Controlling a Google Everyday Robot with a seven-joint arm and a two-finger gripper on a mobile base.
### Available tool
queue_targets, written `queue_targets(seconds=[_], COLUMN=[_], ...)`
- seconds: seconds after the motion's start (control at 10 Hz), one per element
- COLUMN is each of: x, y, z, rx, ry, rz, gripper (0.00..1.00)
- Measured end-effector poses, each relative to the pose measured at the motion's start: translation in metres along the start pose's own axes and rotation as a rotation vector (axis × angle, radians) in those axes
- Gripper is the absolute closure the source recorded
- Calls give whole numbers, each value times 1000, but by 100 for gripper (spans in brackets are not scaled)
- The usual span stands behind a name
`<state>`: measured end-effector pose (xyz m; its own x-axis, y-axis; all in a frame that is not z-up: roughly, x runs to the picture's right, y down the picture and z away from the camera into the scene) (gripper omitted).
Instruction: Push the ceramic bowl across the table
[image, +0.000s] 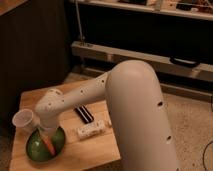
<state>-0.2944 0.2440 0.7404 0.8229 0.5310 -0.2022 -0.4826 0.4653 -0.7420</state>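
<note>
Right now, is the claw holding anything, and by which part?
Cannot tell. The claw hangs over the ceramic bowl near its far rim, mostly hidden under the wrist; a hold on anything isn't visible.

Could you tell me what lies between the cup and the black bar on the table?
In the camera view, the arm's wrist crosses there, its gripper down at the bowl.

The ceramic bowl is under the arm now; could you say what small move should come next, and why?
Probably a short push toward the middle of the table: the gripper is down at the ceramic bowl, which sits at the near-left corner beside the cup.
</note>
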Motion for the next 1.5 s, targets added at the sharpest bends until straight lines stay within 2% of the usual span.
queue_targets(seconds=[0.2,0.4,0.8,1.1,1.3,1.5], x=[12,18,29,48,70,91], y=[-8,-18,-45,-62,-77,-88], z=[11,14,9,12,10,2], rx=[-16,-21,3,11,21,33], ry=[10,9,48,89,103,99], rz=[40,71,119,161,213,259], gripper=[100,100,100,100,100,100])
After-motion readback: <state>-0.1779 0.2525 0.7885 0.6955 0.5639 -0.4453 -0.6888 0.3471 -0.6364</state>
